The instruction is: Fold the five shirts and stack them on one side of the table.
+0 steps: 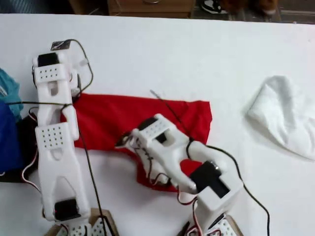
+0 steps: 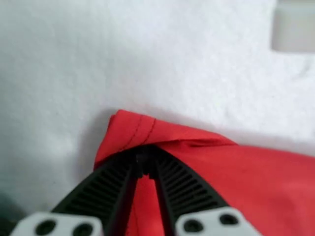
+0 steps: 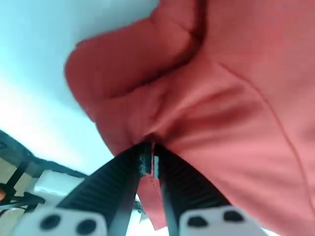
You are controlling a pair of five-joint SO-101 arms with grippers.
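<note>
A red shirt (image 1: 142,118) lies spread across the middle of the white table (image 1: 162,54). My left gripper (image 2: 145,162) is shut on a folded corner of the red shirt (image 2: 206,162) at its left end; in the high view that arm (image 1: 54,132) stands along the left side. My right gripper (image 3: 148,157) is shut on a bunched edge of the red shirt (image 3: 206,98) near the front, under the right arm (image 1: 172,152). A crumpled white shirt (image 1: 285,115) lies at the right.
Blue and teal cloth (image 1: 9,123) is piled at the left table edge. Cables (image 1: 167,105) trail over the red shirt. Bare white tabletop stretches across the back.
</note>
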